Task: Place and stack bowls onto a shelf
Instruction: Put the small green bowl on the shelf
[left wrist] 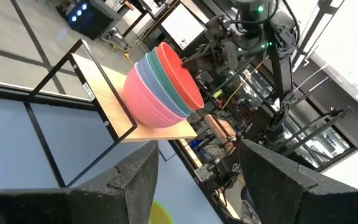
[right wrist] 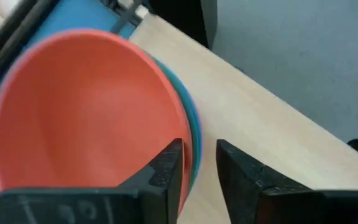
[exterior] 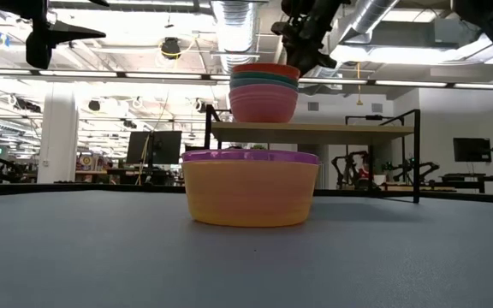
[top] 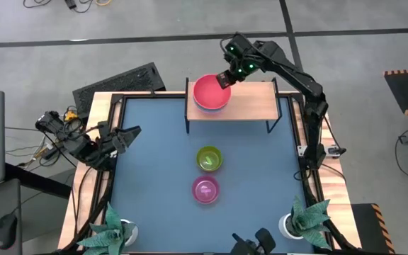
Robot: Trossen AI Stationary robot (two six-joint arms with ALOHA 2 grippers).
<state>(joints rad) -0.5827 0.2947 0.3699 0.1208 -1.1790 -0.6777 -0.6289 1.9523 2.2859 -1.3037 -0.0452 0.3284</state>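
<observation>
On the shelf (top: 239, 105): stacked bowls (top: 210, 93) | right gripper (top: 225, 78) parted over rim | left gripper (top: 128, 136) parted, table edge

Grey floor (top: 154, 42) and bright ceiling ducts (exterior: 238, 26).

Stacked bowls (top: 210, 93) on shelf (top: 250, 105); more bowls (top: 207, 174) before it.

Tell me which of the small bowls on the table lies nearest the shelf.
The yellow-green bowl: it sits between the shelf and the magenta bowl.
</observation>
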